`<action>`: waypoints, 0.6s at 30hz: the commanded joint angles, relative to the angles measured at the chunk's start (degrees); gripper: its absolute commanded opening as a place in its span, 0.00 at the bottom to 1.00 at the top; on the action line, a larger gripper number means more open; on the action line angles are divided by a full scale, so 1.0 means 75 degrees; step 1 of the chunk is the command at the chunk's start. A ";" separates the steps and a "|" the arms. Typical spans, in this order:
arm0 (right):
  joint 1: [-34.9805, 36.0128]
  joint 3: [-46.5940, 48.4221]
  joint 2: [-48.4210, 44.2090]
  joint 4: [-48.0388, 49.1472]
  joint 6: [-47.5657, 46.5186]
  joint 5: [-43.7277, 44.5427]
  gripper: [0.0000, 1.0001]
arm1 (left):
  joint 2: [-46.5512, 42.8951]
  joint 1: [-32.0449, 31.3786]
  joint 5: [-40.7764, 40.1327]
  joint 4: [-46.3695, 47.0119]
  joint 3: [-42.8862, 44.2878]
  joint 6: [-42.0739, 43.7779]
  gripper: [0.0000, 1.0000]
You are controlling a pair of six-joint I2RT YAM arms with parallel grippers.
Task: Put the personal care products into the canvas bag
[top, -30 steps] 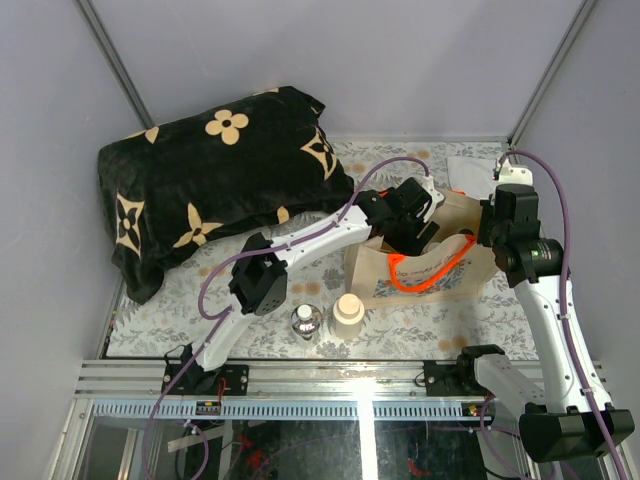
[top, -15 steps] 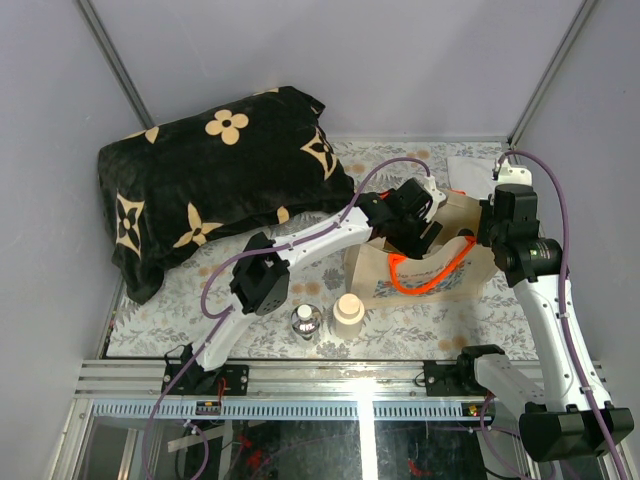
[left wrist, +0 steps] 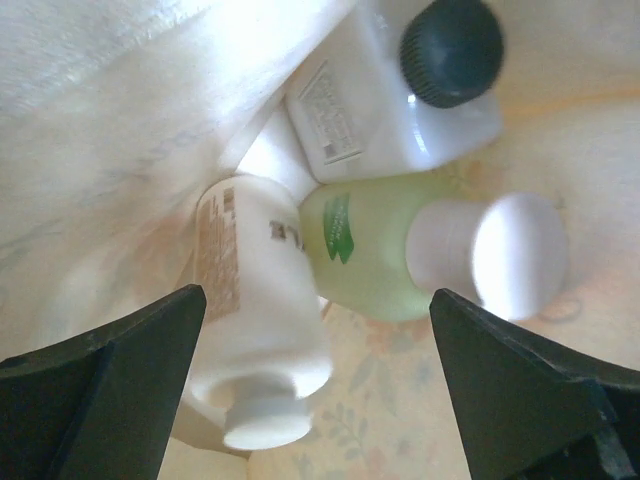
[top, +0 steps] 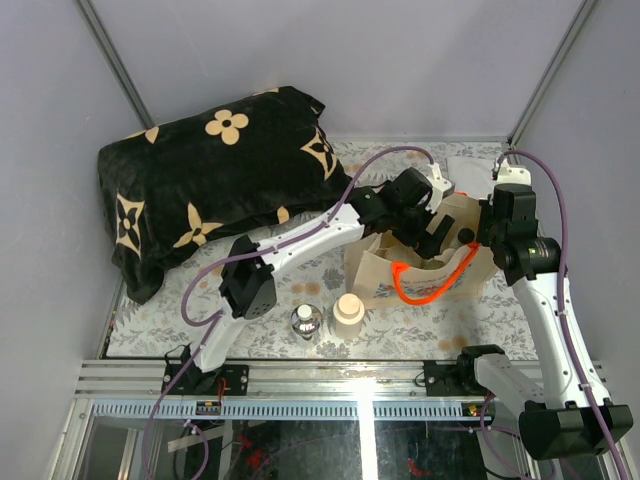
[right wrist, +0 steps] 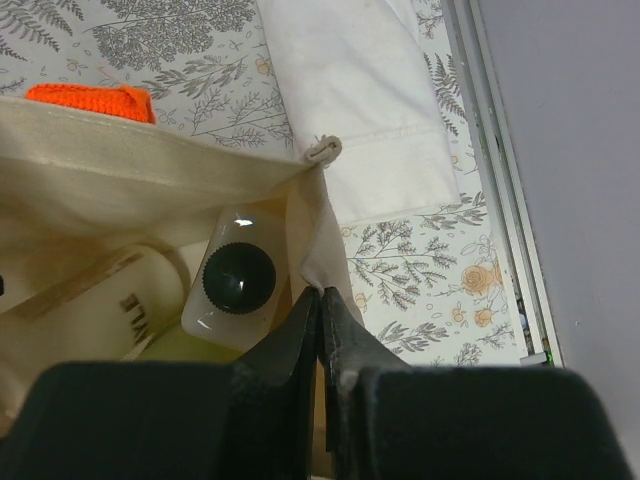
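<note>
The canvas bag [top: 375, 272] with orange handles [top: 432, 286] stands at mid-right. My left gripper [top: 428, 228] hangs open over its mouth. Looking down inside, my left gripper [left wrist: 320, 400] has its fingers wide apart, and below them lie a cream bottle [left wrist: 262, 310], a pale green bottle [left wrist: 372, 250] with a beige cap and a white bottle [left wrist: 380, 110] with a dark cap. My right gripper [right wrist: 322, 297] is shut on the bag's rim [right wrist: 312, 250]. Outside the bag, a cream squat bottle [top: 348, 309] and a clear round bottle [top: 307, 320] stand in front of it.
A black blanket with cream flowers [top: 215, 180] fills the back left. A white cloth [right wrist: 350, 100] lies just behind the bag at the right. The table's metal rail [top: 330, 375] runs along the near side, and grey walls close in the cell.
My left gripper has opened and let go of the cream bottle, which now lies inside the bag. The left arm shifted slightly back and right. The right gripper stayed on the rim.
</note>
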 commanded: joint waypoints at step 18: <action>-0.0030 -0.0059 0.0229 -0.0503 0.0016 -0.0117 0.05 | -0.3427 0.0336 -0.1607 -0.0687 -0.0208 0.0251 1.00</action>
